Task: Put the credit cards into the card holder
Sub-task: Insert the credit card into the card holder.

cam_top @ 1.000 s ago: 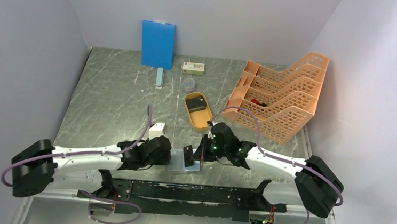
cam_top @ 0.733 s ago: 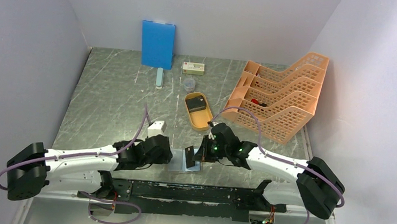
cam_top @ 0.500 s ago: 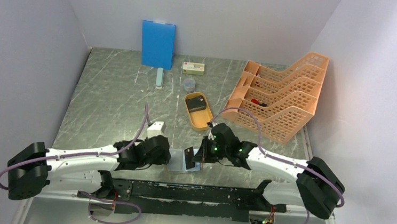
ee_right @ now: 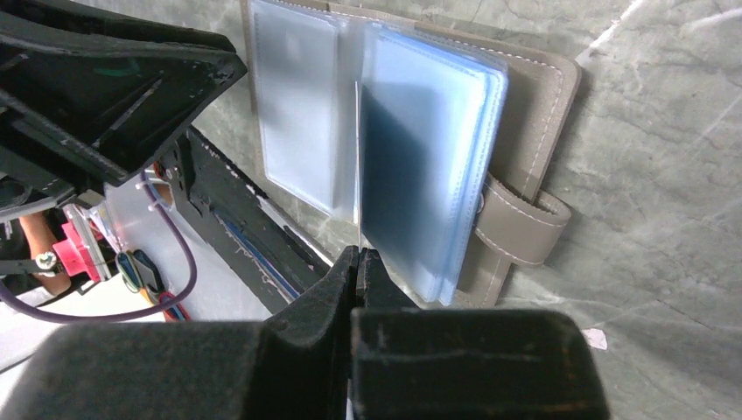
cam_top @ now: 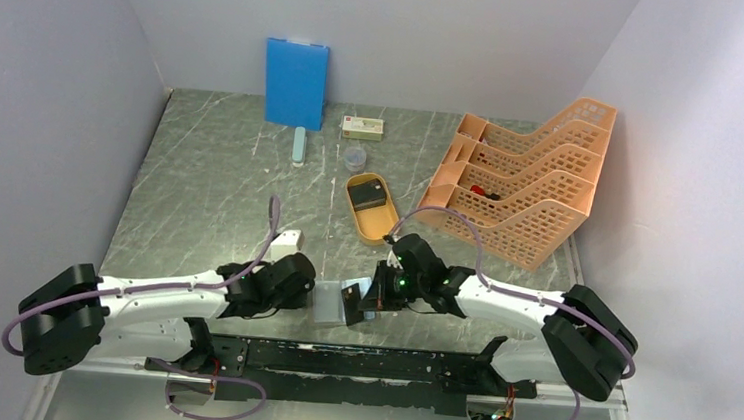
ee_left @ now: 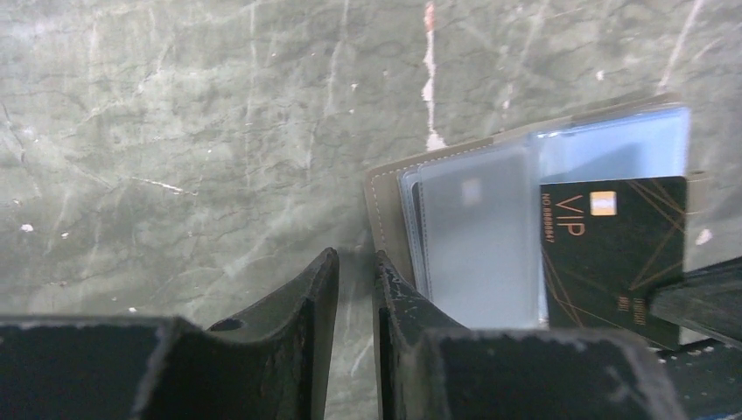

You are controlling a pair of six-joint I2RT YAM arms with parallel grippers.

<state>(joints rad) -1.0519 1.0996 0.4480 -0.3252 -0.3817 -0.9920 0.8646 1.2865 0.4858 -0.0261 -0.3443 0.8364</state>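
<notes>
Near the front edge of the table [cam_top: 209,187], seen from above, the card holder [cam_top: 328,305] lies open and flat between my two arms. My left gripper [cam_top: 309,295] sits at its left edge, and my right gripper [cam_top: 365,304] comes in from the other side, clamped on a dark credit card [cam_top: 349,297] that stands tilted over the holder. Farther back are an orange oval tray [cam_top: 378,233], an orange file rack [cam_top: 520,187], a white-and-green box [cam_top: 363,126] and a blue board [cam_top: 295,84] leaning on the back wall. From my left wrist, the left gripper [ee_left: 356,262] has its fingers drawn close with a slim gap that shows bare table, and they grip nothing. The right-hand finger is just beside the taupe rim of the card holder [ee_left: 472,245]. Its clear sleeves fan out, and the black credit card [ee_left: 612,254], with gold VIP lettering and a gold chip, lies across the sleeves farther from my fingers, its lower corner under the right gripper. From my right wrist, the right gripper [ee_right: 357,258] is pinched tight on the credit card [ee_right: 357,175]. The card shows edge-on as a thin line that runs up over the seam between the holder's left sleeve and its thicker right stack. Whether its far edge has entered a sleeve, I cannot tell. The holder's strap with its snap lies on the table to the right.
</notes>
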